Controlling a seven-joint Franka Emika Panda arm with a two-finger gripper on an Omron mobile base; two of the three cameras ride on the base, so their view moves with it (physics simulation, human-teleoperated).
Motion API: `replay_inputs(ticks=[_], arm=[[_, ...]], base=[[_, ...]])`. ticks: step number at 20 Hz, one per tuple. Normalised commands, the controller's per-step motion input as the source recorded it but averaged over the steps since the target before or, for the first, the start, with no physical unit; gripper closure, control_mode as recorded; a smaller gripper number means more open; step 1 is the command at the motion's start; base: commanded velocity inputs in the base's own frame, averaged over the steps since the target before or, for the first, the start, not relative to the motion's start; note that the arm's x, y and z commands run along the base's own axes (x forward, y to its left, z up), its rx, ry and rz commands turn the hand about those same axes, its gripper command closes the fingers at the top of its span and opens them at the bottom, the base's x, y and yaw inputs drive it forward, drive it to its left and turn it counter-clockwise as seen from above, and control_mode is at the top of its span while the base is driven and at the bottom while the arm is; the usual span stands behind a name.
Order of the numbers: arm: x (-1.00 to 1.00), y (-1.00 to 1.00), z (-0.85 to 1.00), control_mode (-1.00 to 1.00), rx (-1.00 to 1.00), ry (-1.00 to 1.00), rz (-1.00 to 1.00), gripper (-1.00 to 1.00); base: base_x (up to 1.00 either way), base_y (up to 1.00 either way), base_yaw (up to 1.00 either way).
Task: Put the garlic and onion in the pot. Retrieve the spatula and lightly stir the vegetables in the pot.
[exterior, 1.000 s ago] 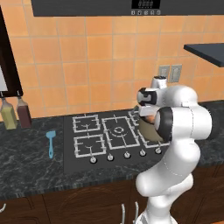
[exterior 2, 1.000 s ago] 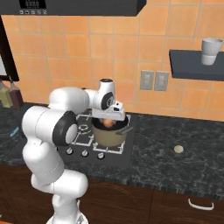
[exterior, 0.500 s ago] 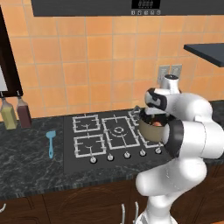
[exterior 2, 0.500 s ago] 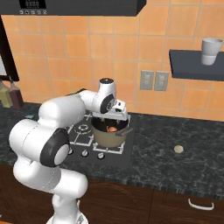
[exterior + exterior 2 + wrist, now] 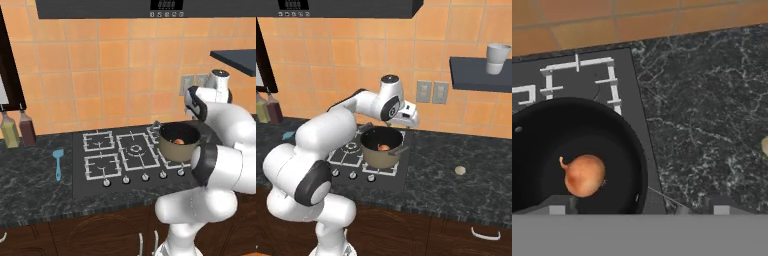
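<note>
The tan pot (image 5: 179, 142) (image 5: 382, 148) with its dark inside stands on the hob's right front burner. The brown onion (image 5: 585, 175) (image 5: 384, 147) lies alone on its bottom. My gripper (image 5: 412, 121) (image 5: 199, 120) (image 5: 637, 210) hangs open and empty just above the pot's right rim, its tips spread wide over rim and counter. The garlic (image 5: 460, 170) (image 5: 764, 146), small and pale, rests on the dark counter to the right of the pot. The light-blue spatula (image 5: 58, 162) lies on the counter left of the hob, far from the gripper.
The black hob (image 5: 125, 150) has several burners with knobs along the front. Two bottles (image 5: 17, 130) stand at the far left by the wall. A dark shelf (image 5: 478, 75) with a cup (image 5: 497, 57) hangs at the right, with wall outlets (image 5: 431, 92) behind the pot.
The gripper has risen out of the pot and shifted right towards the counter, its jaws spreading wider. The onion stays in the pot.
</note>
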Motion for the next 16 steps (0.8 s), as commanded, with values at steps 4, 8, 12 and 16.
replay_inputs(ticks=[4,8,12,16], arm=[[0.00,-1.00,0.18,-1.00,0.00,0.01,-0.26,-1.00],[-0.03,-1.00,-0.14,-1.00,0.04,0.03,-0.24,-1.00],[-0.22,-1.00,-0.66,-1.00,0.12,0.00,-0.18,-1.00],[-0.25,-1.00,-0.78,-1.00,0.15,0.00,-0.12,-1.00]], base=[[0.00,0.00,0.00],[0.00,0.00,0.00],[0.00,0.00,0.00],[0.00,0.00,0.00]])
